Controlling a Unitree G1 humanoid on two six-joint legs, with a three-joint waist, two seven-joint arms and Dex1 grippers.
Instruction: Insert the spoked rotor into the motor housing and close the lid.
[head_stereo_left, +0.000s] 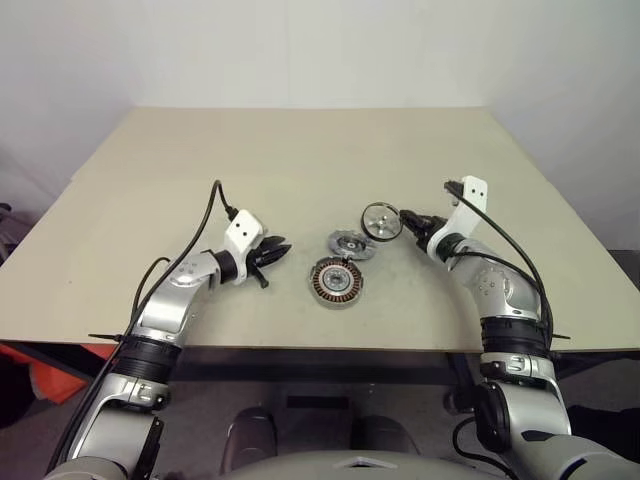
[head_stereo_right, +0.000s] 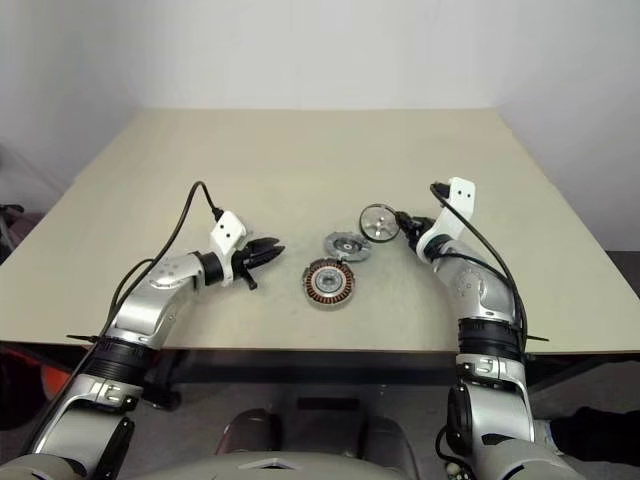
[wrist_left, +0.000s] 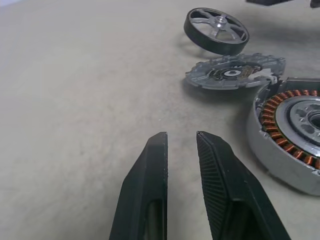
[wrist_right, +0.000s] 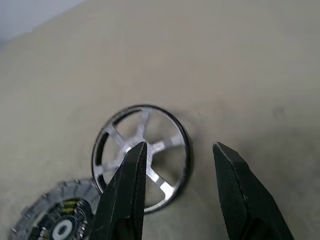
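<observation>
A: Right wrist view: the right tool (wrist_right: 177, 192) has its two black fingers spread apart with nothing between them, and the spoked rotor (wrist_right: 141, 156) lies on the tabletop (wrist_right: 225, 65) just beyond the tips. One finger overlaps the rotor's rim in the picture; whether it touches, I cannot tell.

B: Why approach from that side?

A: My judgement: the rotor sits on the right of the group, nearest that arm, so the right tool is lined up to take it by the rim. The rotor looks slightly tipped in the left wrist view (one edge appears raised), which would give the fingers an edge to close on.

B: And the other parts?

A: From the head camera, the lid (head_stereo_left: 350, 244) lies flat between the rotor and the motor housing (head_stereo_left: 336, 282), its edge close to the housing rim. The housing is nearest the robot, open side up, copper windings exposed, so it is ready to receive the rotor.

B: The left arm?

A: The left tool (wrist_left: 181, 170) hovers low beside the housing, fingers nearly together with a narrow gap, gripping nothing. It is probably held there to steady the housing or to fetch the lid later.
</observation>
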